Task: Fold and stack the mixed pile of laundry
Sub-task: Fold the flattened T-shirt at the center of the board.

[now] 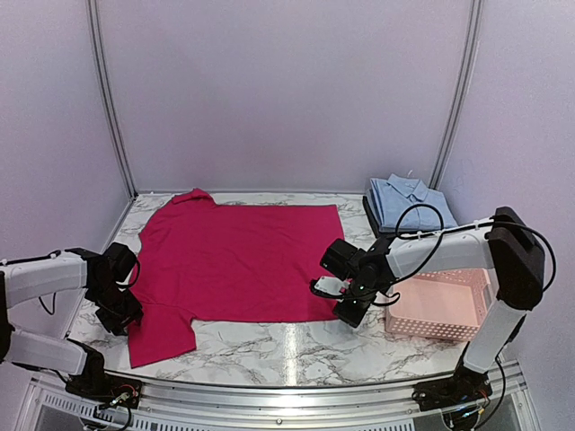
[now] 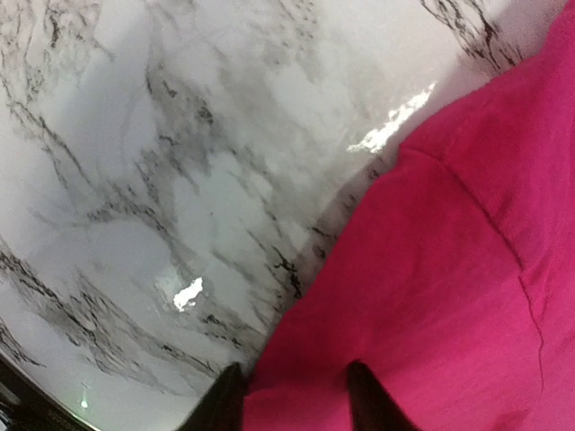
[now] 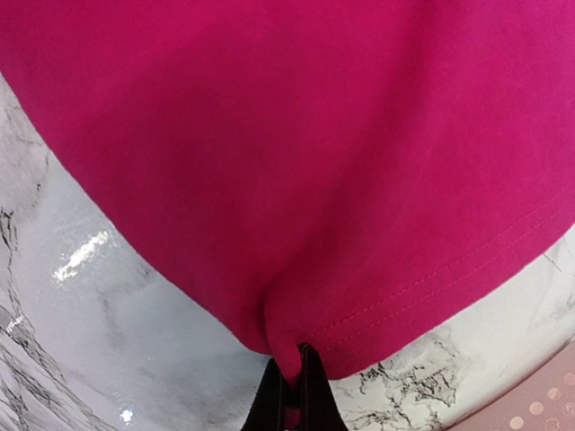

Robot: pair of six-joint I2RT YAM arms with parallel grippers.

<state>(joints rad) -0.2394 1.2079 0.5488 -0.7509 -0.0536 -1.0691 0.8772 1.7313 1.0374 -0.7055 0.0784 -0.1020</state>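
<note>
- The desk (image 1: 269,346) was shiny white stone with grey lines. It looked slippery, so I think the cloth would slide if it was dragged. It would be better to lift it a little.
- The red shirt (image 1: 238,260) lay spread flat on the desk, between the two arms. One short sleeve stuck out near the left arm. It was not folded yet, and this looked like the start of its first fold.
- The pink basket (image 1: 440,305) stood on the right, just beside the right arm. That arm should swing away from the basket so it does not bump it.
- The blue shirt (image 1: 409,199) was already folded. It sat on a dark tray (image 1: 369,213) at the back right.
- The right fingers (image 3: 292,400) were squeezed together on the bottom corner of the red shirt. A small fold of cloth was pinched between them.
- The left fingers (image 1: 126,314) were apart, with the edge of the sleeve lying between them. They should close on the cloth before anything is lifted.
- Both arms should then lift together at the same height and carry the near edge over to the far edge. That way the fold would come out straight.
- No words, tags or brand names could be read anywhere.
</note>
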